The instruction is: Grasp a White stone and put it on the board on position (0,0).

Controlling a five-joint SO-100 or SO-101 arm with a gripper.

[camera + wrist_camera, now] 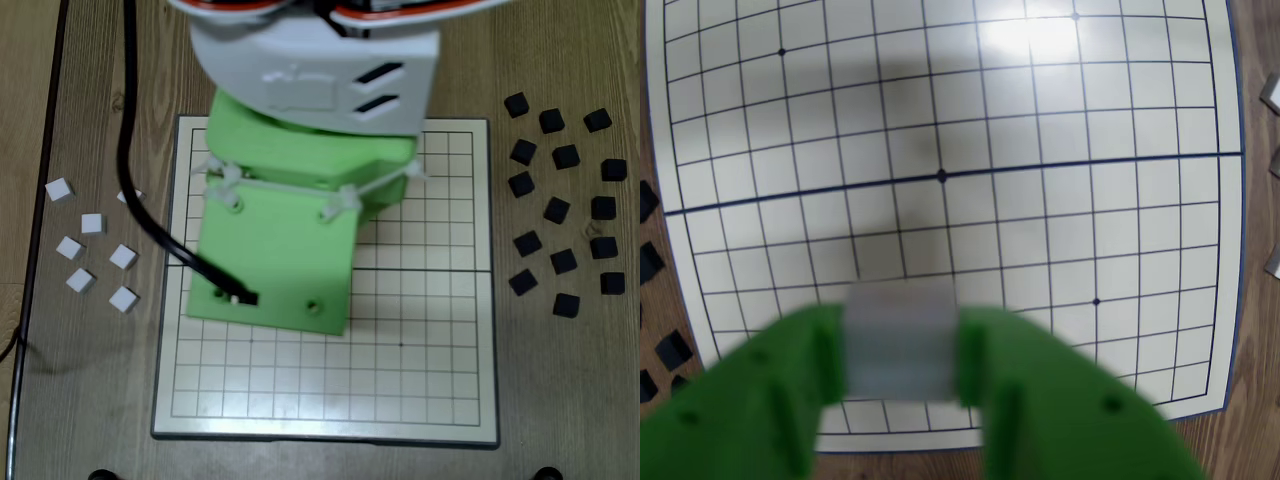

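In the wrist view my green gripper (902, 352) is shut on a white stone (900, 340), a small pale cube held between the two fingers above the near part of the board (1060, 200). The board is white with a black grid and a thicker middle line. In the fixed view the green and white arm covers the board's (420, 350) upper left and middle; the fingers and the held stone are hidden under it. Several loose white stones (92, 224) lie on the wood left of the board.
Several black stones (563, 260) lie scattered on the wood right of the board in the fixed view; some show at the left edge of the wrist view (672, 350). A black cable (128, 150) runs down the board's left side.
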